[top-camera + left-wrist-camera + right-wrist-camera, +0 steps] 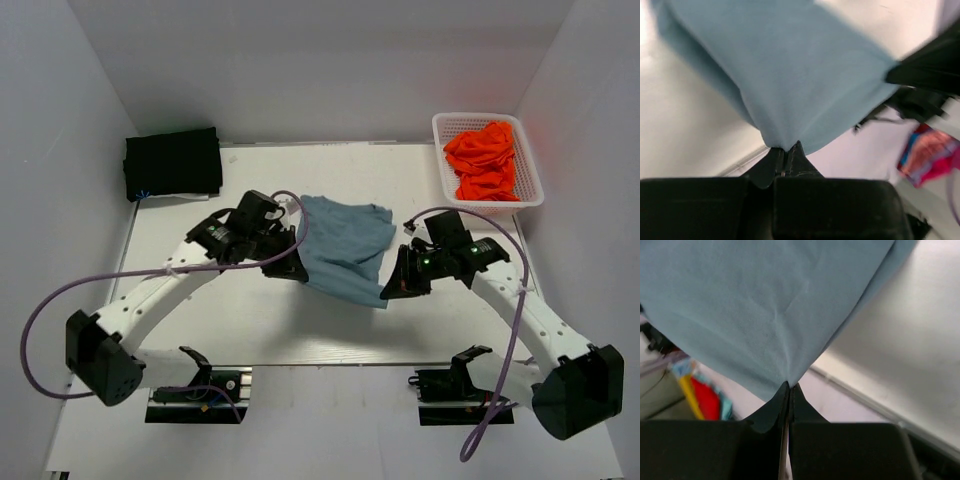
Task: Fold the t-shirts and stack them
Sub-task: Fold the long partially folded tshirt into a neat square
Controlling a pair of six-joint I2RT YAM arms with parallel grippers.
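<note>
Blue shirt (345, 245): spread out, its near edge spanning from one gripper to the other.
Left gripper (292, 266): pinched tight on the shirt's left corner.
Right gripper (397, 284): pinched tight on its right corner.

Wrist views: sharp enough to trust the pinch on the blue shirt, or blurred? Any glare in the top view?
Left wrist: shirt sharp at the shut jaws, right-hand background smeared. Right wrist: weave crisp at the shut jaws, lower-left background out of focus. Top external: even light, no glare; orange shirts cast no tint on the wall, black shirt shows no detail.
</note>
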